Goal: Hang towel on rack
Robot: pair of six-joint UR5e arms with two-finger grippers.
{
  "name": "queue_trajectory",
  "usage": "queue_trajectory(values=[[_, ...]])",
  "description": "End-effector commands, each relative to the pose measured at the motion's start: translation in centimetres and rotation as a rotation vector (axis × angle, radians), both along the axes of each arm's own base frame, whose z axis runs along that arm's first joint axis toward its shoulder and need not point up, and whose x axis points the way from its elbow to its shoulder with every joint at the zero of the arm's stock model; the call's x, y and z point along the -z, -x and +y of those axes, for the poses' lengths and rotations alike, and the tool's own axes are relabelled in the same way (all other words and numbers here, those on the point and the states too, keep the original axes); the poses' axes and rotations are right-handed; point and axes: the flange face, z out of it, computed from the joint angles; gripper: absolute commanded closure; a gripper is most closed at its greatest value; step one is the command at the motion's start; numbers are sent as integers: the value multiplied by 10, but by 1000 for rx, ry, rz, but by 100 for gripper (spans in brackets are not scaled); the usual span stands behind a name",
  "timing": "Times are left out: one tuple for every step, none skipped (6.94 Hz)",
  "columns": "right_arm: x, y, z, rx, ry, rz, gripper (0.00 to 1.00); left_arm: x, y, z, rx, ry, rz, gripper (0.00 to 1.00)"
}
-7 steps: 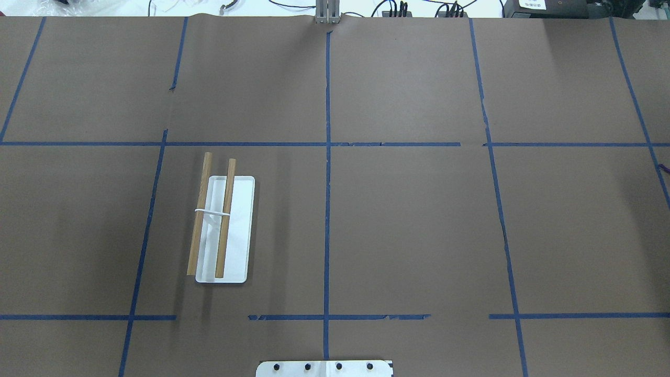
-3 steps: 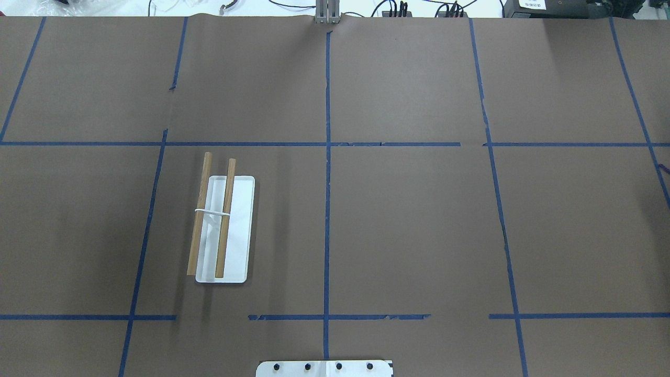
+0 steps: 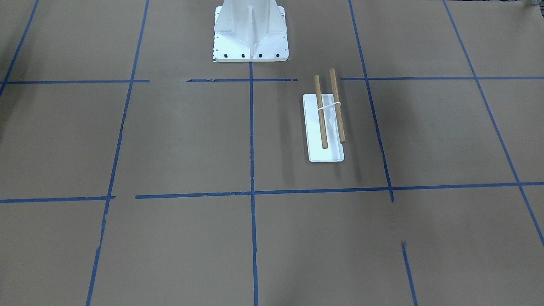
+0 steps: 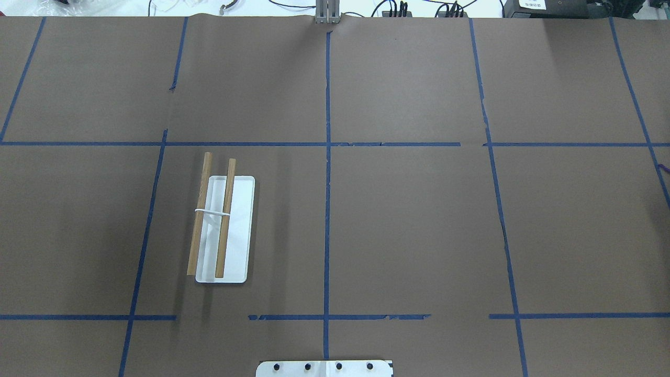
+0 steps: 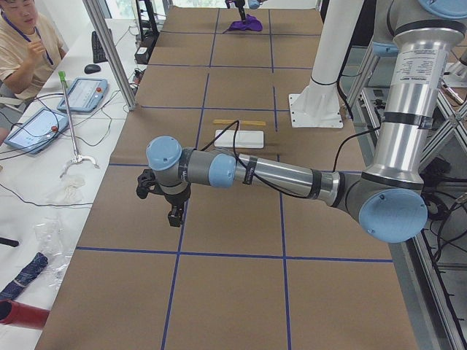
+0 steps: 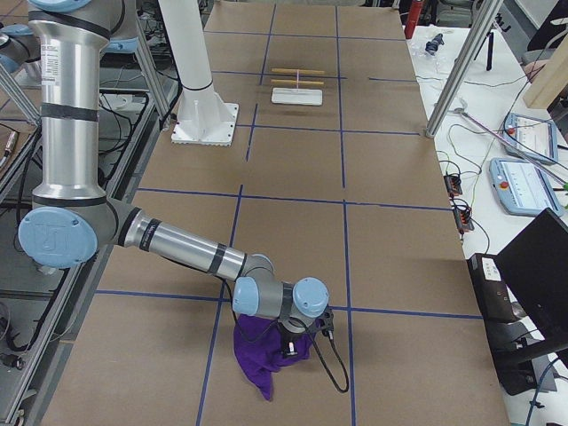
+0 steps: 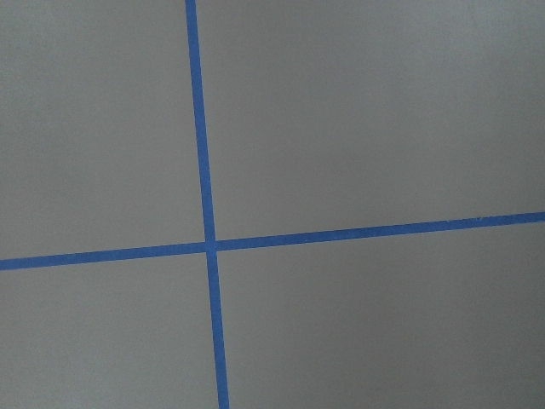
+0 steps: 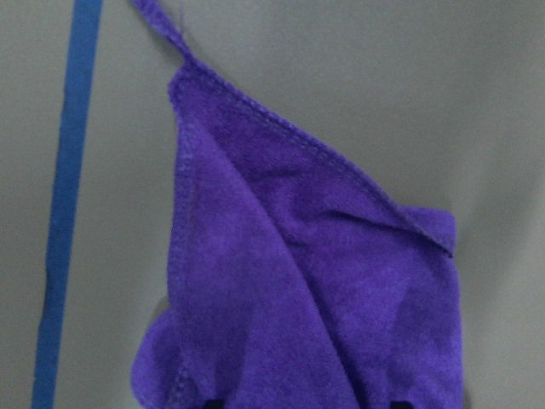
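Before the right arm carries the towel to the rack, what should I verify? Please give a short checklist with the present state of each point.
1. Upright rack with both wooden rods bare: ok.
2. Position of the purple towel, directly below the right claw: ok.
3. Grip of the right claw on the towel: cannot tell.
4. Position of the left claw, apart from the rack, over brown paper: ok.
5. Towel on the rack: not ok, not yet hung.

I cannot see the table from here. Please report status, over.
Left gripper hovers, jaws unclear. Right gripper at towel, grip not confirmed. Rack bare, on left half. Nothing seen between towel and rack.
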Motion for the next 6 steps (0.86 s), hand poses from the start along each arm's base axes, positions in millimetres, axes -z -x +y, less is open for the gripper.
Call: queue_trajectory(values=[[-7,-1,6,3,12,1,85,1,0,0,0,-2,0,0],[-9,-2,9,3,16,2,100,1,0,0,0,-3,0,0],[-9,-2,9,3,14,3,100,3,0,-1,0,-6,2,0],[-9,-2,9,3,14,3,100,3,0,-1,0,-6,2,0],[0,-2,4,-4,0,-1,100,3,1,-1,1,-6,2,0],[36,1,-11,-13,-59,-18,100,3,0,-1,0,-8,2,0]])
